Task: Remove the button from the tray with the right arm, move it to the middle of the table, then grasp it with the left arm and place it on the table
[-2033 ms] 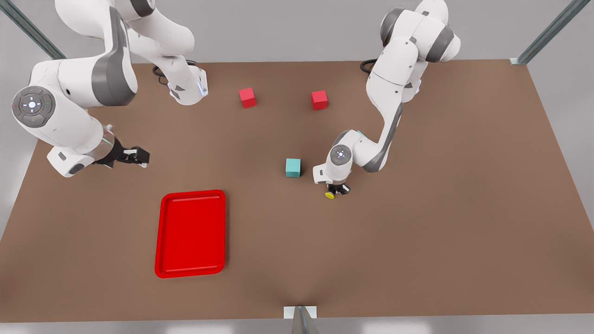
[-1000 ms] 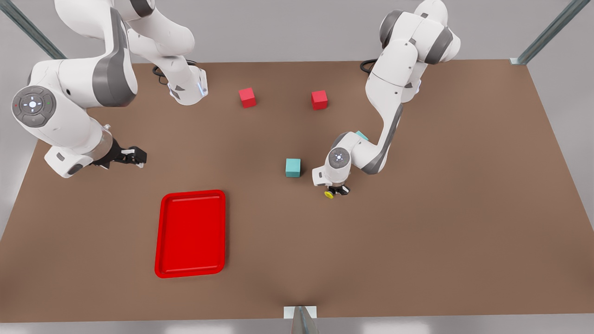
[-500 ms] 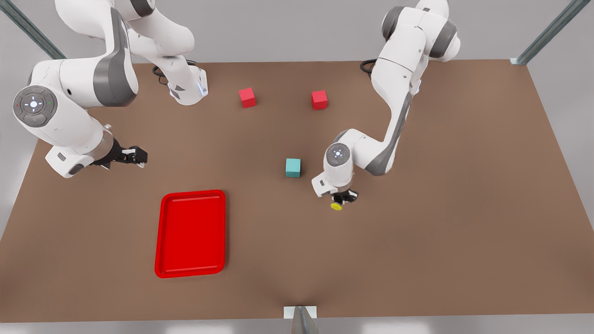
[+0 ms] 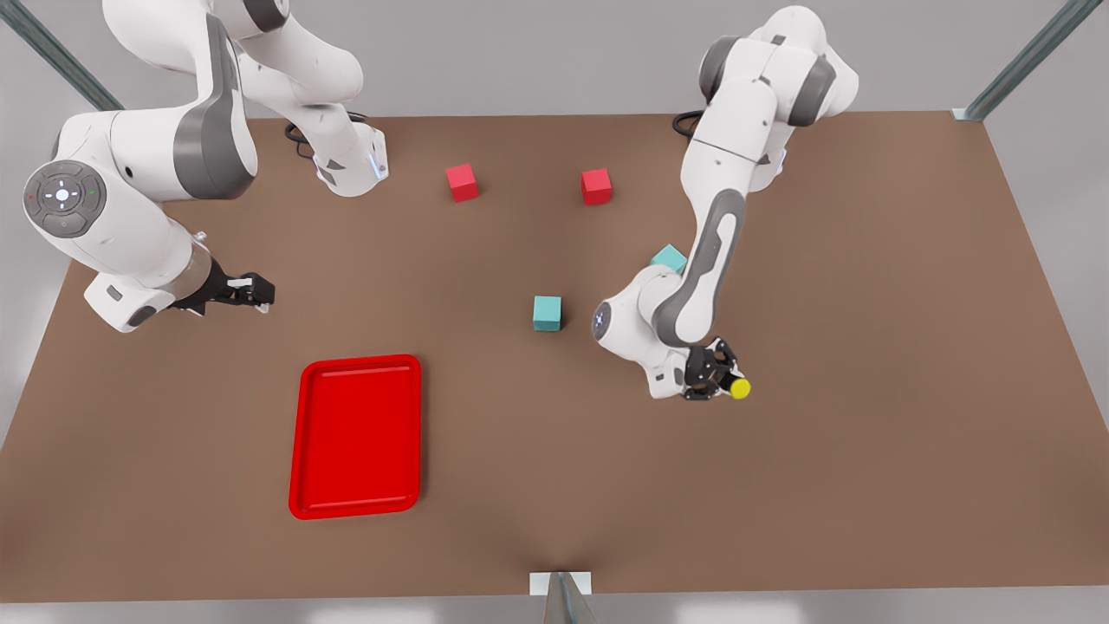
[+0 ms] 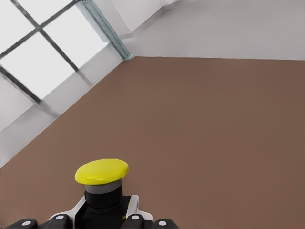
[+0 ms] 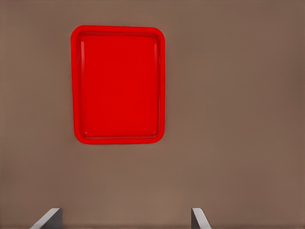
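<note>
Left wrist view shows the button (image 5: 102, 183) pinched in the left gripper (image 5: 104, 218), yellow cap pointing outward along the fingers, above bare table (image 5: 214, 133). The right gripper (image 4: 247, 293) waits spread wide, near the empty tray (image 4: 299, 433).

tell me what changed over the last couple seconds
The left gripper, shut on the button, swung toward the front view's right, away from the teal cube, and the wrist turned so the yellow cap points sideways. The right gripper, open, waits above the table beyond the tray as before. The tray and cubes did not move.
</note>
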Tool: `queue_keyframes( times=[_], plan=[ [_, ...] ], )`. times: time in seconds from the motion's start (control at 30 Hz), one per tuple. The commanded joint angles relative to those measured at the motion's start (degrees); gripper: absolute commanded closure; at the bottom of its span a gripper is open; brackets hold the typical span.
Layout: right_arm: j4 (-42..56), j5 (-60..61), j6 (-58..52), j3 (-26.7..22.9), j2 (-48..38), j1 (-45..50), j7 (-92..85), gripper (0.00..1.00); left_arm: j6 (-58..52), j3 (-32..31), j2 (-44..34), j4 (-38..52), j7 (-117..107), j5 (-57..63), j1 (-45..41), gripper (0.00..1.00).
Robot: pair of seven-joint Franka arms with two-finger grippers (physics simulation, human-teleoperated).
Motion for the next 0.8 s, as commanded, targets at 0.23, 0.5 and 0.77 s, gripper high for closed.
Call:
queue_keyframes(
  times=[0.23, 0.5, 0.77],
  plan=[
    [0.03, 0.00, -0.04, 0.01, -0.07, -0.07, -0.06, 0.00, -8.08, 0.31, 10.21, 0.01, -78.49, 12.90, 0.83, 0.55],
    [0.03, 0.00, -0.04, 0.01, -0.07, 0.10, 0.11, 0.00, -8.78, 0.84, 15.57, 0.01, -78.40, 17.99, 1.36, 0.55],
    [0.03, 0.00, -0.04, 0.01, -0.07, 0.01, 0.02, 0.00, -8.26, 0.75, 17.33, 0.01, -78.57, 18.17, 1.18, 0.00]
  ],
)
